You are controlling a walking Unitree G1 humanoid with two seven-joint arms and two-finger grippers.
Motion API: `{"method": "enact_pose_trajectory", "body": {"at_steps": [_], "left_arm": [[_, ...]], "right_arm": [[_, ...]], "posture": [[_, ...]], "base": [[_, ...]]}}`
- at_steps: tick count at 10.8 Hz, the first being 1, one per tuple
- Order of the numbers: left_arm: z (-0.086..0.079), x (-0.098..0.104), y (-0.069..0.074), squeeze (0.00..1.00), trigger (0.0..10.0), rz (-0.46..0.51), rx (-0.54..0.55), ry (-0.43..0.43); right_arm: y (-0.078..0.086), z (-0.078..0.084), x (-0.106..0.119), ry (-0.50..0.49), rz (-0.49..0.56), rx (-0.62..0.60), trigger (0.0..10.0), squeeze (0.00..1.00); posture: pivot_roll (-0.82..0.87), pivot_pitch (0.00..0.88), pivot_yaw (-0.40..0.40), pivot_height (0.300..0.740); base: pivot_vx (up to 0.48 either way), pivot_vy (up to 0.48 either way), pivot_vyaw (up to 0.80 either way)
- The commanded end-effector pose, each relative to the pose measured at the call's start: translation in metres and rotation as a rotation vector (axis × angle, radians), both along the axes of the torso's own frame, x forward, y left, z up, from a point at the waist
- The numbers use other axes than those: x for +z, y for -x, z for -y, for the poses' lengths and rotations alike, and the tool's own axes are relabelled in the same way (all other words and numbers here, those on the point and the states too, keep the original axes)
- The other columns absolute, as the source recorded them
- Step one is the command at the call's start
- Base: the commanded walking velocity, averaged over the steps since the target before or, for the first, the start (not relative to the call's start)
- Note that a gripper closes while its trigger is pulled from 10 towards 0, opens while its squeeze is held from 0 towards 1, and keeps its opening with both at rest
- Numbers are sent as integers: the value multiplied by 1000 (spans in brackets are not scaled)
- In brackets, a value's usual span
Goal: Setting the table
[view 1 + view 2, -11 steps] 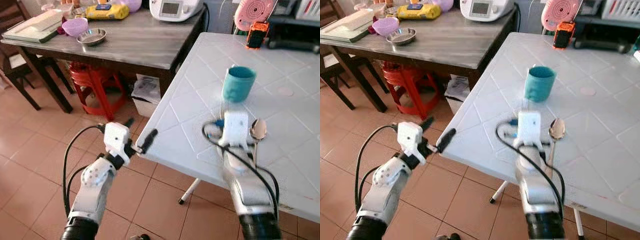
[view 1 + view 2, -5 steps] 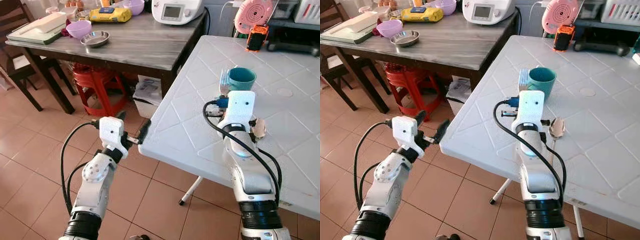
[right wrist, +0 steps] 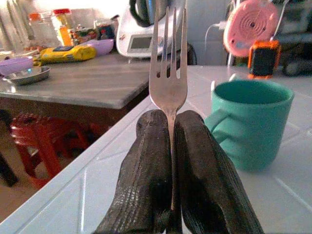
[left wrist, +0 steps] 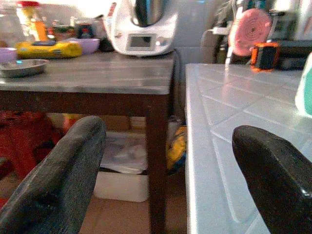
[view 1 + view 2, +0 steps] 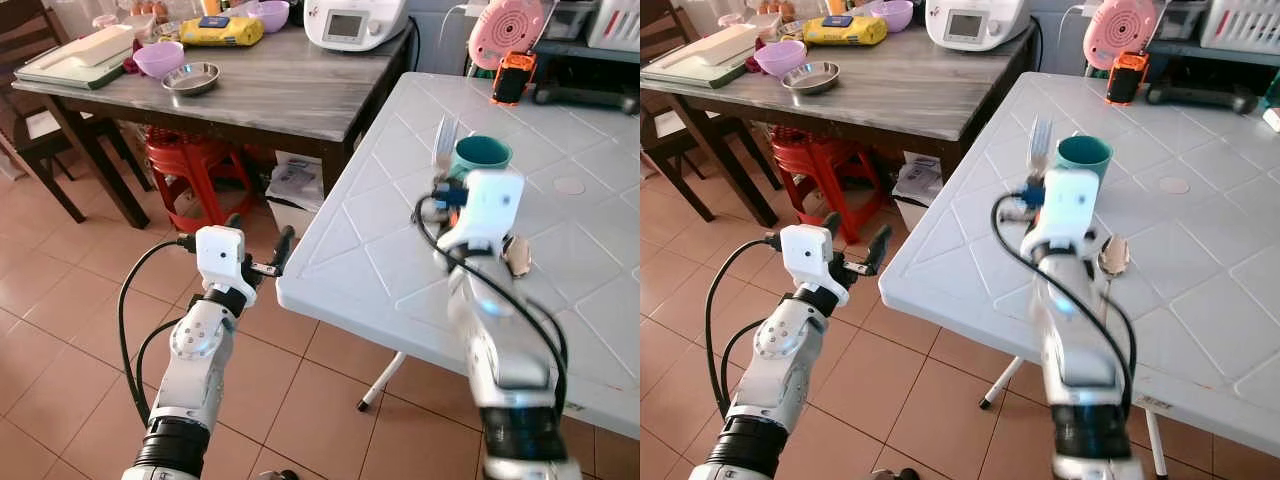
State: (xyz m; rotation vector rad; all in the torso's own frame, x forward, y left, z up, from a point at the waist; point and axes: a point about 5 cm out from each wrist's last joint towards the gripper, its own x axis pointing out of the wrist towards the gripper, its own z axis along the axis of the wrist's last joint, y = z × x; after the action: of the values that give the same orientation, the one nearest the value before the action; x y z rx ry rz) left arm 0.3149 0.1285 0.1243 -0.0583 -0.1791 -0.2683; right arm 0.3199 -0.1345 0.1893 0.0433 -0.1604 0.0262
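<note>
- Across the right half of the head views: white plastic table (image 5: 400, 270), diamond-embossed top, near corner jutting toward lower centre of frame
- Upper left of the head views: grey-topped wooden table (image 5: 270, 85) with a white appliance (image 5: 355, 20), steel bowl (image 5: 190, 76), purple bowl (image 5: 158, 56); red stool (image 5: 190, 170) underneath. None of it belongs to this step, by my reading
- Centre right, over the white table: right gripper (image 3: 169, 165), fingers pressed tight together on the handle of a fork (image 3: 168, 63). Fork stands upright, tines up, raised off the tabletop, just beside the teal mug (image 5: 478, 165)
- Right of the arm, on the tabletop: a spoon (image 5: 1112, 255), bowl end visible, handle partly hidden behind the arm
- Lower left, off the table edge: left gripper (image 5: 262, 262), fingers spread wide, holding nothing, hanging idle over the tiled floor
- Judgement: the fork is in hand and wants laying down as part of a place setting
- To do it well: tip the fork from upright toward flat before lowering, so the handle meets the top first and doesn't bounce
- Keep the tines clear of the mug rim while tilting; it is close
- Lay it near the spoon, parallel, not across it; part the fingers only once it rests flat
</note>
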Motion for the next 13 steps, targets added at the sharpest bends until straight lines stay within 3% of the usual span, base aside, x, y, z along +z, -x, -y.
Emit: {"method": "enact_pose_trajectory", "body": {"at_steps": [1,8,13], "left_arm": [[-6,-6,-2,0,10000,-38,53,-22],[-4,-9,-4,0,10000,-70,40,-14],[-3,-9,-5,0,10000,-68,20,-14]], "right_arm": [[3,-1,8,-8,46,10,10000,0],[6,-3,4,-27,27,32,10000,0],[6,-1,0,-29,13,16,10000,0]], "posture": [[-90,82,91,740],[-87,79,91,740],[-91,80,93,740]], "base": [[0,0,0],[0,0,-162],[0,289,0]]}}
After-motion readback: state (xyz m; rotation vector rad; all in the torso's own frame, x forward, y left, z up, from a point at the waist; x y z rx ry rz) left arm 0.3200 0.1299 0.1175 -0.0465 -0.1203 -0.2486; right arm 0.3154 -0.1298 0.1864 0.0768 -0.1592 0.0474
